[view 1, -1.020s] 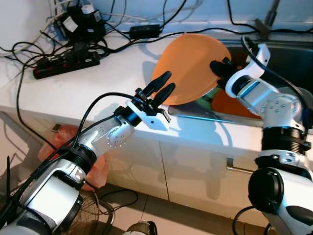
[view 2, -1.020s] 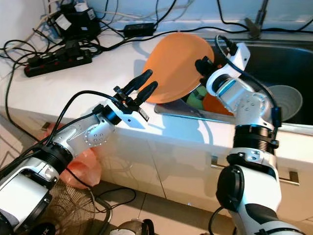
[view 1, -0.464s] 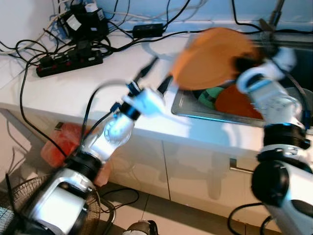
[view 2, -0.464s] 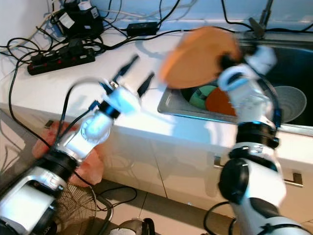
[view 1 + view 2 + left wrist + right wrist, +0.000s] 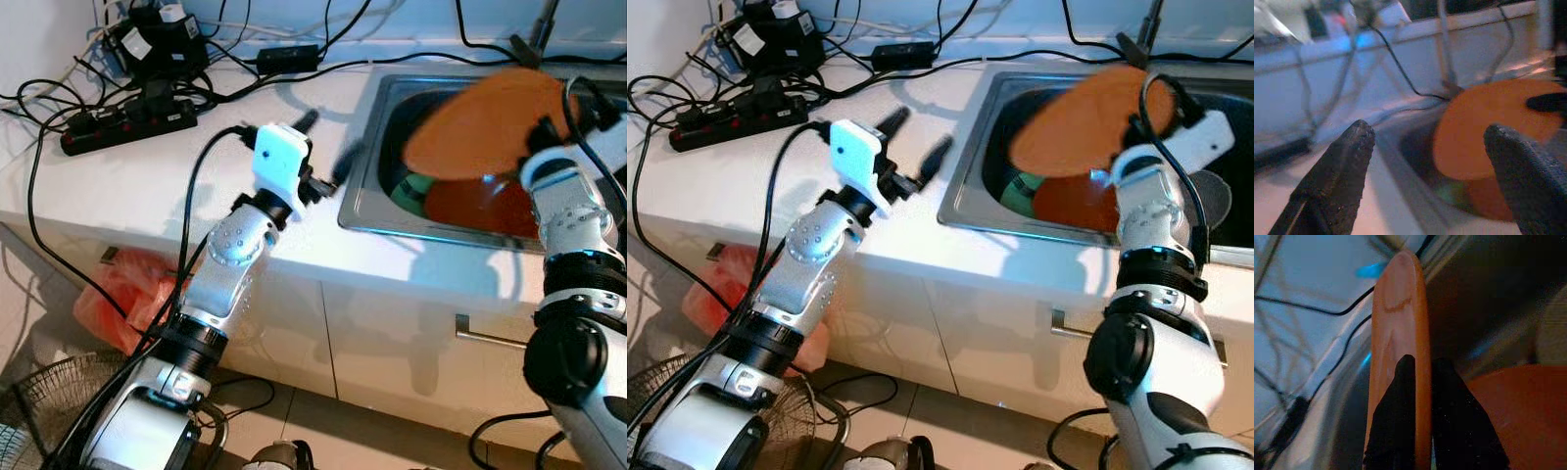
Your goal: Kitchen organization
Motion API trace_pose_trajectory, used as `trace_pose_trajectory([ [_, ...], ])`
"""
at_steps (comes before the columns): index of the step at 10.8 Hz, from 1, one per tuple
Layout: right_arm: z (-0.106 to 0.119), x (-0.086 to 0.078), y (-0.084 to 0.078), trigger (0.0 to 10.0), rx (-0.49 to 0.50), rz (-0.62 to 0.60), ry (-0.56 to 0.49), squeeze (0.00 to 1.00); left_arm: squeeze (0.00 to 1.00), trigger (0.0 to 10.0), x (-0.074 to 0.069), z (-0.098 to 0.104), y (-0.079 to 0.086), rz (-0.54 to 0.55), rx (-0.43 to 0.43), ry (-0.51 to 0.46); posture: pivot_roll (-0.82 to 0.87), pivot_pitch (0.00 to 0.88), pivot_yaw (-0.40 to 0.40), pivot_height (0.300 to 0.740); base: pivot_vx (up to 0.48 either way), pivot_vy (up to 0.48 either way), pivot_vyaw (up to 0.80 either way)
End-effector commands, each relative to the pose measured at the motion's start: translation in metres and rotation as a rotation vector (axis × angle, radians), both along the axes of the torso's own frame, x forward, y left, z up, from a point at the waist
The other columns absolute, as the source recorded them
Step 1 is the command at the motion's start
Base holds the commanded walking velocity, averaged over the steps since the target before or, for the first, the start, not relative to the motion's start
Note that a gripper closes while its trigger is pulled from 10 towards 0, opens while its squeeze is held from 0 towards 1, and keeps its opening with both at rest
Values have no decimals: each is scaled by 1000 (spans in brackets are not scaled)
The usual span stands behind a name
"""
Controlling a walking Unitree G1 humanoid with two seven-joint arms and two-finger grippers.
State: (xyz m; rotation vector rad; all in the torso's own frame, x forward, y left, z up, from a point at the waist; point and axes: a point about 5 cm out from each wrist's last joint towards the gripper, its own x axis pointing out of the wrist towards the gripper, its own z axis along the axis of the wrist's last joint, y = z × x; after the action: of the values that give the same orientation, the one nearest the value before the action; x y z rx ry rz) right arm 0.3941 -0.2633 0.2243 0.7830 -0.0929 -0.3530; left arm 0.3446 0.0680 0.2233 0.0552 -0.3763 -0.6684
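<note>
We see a matt orange plate point(image 5: 480, 122) that looks like smooth plastic, pinched at its rim by the right gripper point(image 5: 1422, 396), whose black fingers have a dull finish. The left gripper point(image 5: 1430, 171) has spread fingers point(image 5: 1337, 171) with a rough, grainy black surface. The sink point(image 5: 377, 196) is shiny brushed metal, set in a smooth, glossy white counter point(image 5: 147, 186).

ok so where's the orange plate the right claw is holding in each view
Left eye view: orange plate upper right, over the sink.
Right eye view: upper right, over the sink, above the right claw.
Left wrist view: right of centre, between the left claw's fingers.
Right wrist view: edge-on, centre.
Shared landmark: the sink.
</note>
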Motion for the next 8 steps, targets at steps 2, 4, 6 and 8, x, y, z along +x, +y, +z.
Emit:
trace_pose_trajectory([
  [2,-1,-3,-12,0,-59,-88,46,0,1000,10000,-3,-1,1,-75,73,86,106,95,118,740,0,0,0],
  [4,-23,-11,-29,0,-124,-176,182,0,1000,10000,-7,-15,0,-131,144,232,110,93,122,740,0,0,0],
  [6,-38,-18,-38,0,-154,-213,241,0,1000,10000,-11,-21,1,-153,167,301,111,95,126,740,0,0,0],
  [8,-47,-19,-37,10000,-199,-189,291,0,1000,10000,-12,-27,3,-157,213,350,110,92,128,740,0,0,0],
])
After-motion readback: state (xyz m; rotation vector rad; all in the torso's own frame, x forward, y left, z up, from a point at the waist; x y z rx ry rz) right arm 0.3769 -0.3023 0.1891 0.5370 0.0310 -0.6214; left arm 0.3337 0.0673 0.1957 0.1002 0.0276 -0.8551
